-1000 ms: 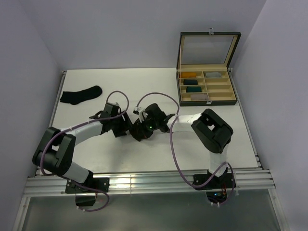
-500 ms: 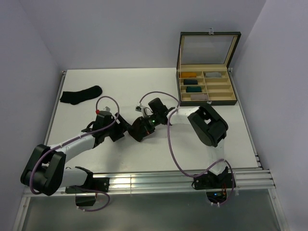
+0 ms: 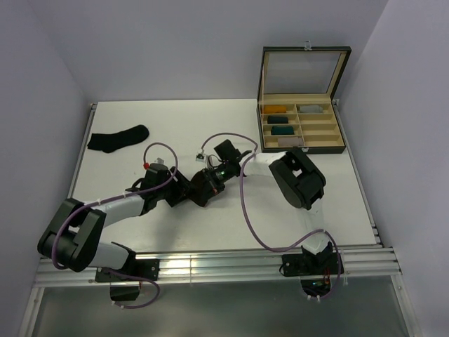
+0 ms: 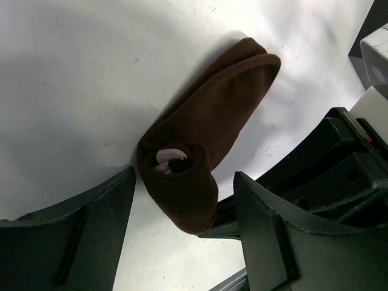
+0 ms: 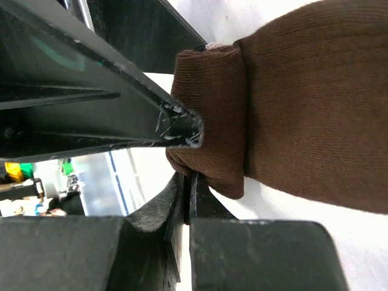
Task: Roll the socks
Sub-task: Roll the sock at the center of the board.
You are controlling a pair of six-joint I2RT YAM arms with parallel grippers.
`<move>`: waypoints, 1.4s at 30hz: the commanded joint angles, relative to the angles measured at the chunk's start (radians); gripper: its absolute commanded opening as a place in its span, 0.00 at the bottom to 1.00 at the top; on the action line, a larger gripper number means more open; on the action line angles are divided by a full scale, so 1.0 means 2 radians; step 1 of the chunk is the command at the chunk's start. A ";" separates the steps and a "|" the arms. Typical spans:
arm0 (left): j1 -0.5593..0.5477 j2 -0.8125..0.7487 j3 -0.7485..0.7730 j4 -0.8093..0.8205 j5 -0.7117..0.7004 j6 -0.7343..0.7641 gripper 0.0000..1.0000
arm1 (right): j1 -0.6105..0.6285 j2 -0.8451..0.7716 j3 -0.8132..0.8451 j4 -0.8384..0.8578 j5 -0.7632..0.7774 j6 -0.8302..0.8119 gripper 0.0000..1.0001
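Seemingly box (image 3: 303, 149) holds five bundles (image 3: 281, 130); left jaws spread round sock (image 4: 206, 133), right jaws closed.

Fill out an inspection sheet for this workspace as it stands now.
Surface: white table, flat and matte.
Job's things: brown sock partly rolled from the cuff, toe end flat; black sock lies unrolled at the far left.
Clutter: compartment box at the far right, lid up, with rolled bundles inside.
Grippers: left gripper open, straddling the roll; right gripper shut, its tip against the roll's end.
Cables: purple cables loop loose above both arms.
Surroundings: pale walls; metal rail at the near edge.
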 commanded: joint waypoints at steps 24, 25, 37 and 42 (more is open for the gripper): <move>-0.013 0.075 0.068 -0.135 -0.045 0.051 0.12 | 0.034 -0.188 -0.107 0.082 0.279 -0.012 0.51; -0.013 0.079 0.079 -0.148 -0.038 0.059 0.11 | 0.054 -0.203 -0.118 0.094 0.318 -0.023 0.52; -0.013 0.134 0.135 -0.204 0.024 0.133 0.09 | 0.244 -0.243 -0.187 0.213 0.655 -0.120 0.54; -0.013 0.138 0.148 -0.218 0.031 0.146 0.09 | 0.276 -0.190 -0.167 0.218 0.691 -0.140 0.51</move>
